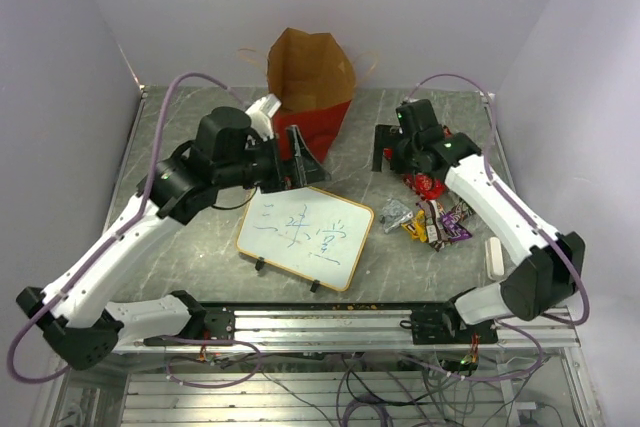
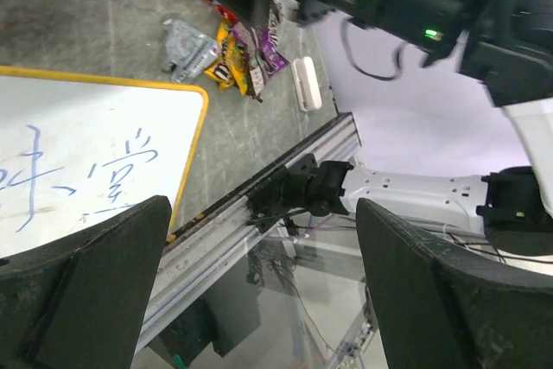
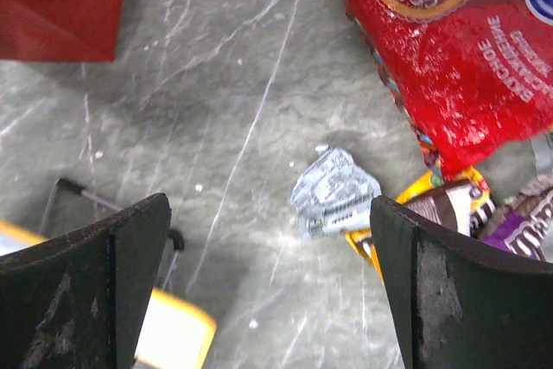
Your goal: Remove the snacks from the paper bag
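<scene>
— So why are the snacks [image 1: 432,209] heaped right of the paper bag [image 1: 310,87]?
— Likely a drop spot within the right arm's reach. The red chip bag [image 3: 458,49] and the candy packets [image 1: 440,225] lie on the bench [image 1: 180,237], and the paper bag stands upright behind.
— And the hands?
— The right hand [image 3: 270,291] gapes wide above the packets, holding nothing. The left hand [image 2: 259,291] is spread too, empty, near the bag's foot.

The left arm [image 1: 130,237] reaches forward and bends inward at the elbow, its left claw [image 1: 298,162] turned sideways toward the right arm [image 1: 500,217], fingers [image 2: 95,291] spread wide with nothing between; the right arm stretches forward, right claw [image 1: 383,155] aimed down at the surface [image 1: 200,247], fingers [image 3: 449,291] wide apart, empty
</scene>
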Robot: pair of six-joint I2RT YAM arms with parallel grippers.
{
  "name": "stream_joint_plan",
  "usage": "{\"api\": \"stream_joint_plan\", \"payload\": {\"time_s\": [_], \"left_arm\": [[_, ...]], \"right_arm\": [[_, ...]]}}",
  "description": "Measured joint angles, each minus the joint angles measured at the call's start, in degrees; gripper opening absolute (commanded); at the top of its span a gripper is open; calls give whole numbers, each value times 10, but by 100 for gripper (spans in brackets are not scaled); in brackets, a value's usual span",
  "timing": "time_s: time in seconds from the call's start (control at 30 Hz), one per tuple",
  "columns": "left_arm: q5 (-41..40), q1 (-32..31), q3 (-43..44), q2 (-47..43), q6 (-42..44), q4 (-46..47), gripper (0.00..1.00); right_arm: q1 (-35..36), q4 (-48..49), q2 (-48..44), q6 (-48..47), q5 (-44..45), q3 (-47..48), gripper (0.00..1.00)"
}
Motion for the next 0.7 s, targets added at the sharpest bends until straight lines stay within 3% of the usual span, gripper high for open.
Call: {"api": "stream_joint_plan", "payload": {"time_s": [0.23, 0.37, 0.57, 0.7], "left_arm": [[-111, 9, 8, -52, 24, -58, 95], [-196, 19, 97, -39, 68, -125, 95], [-310, 20, 285, -12, 136, -179, 95], [-351, 21, 316, -37, 155, -178, 95]], "right_arm": [[0, -174, -103, 6, -45, 90, 100], [0, -235, -210, 24, -67, 164, 100], [0, -248, -332, 53, -80, 247, 100], [0, -233, -358, 69, -80, 256, 100]]}}
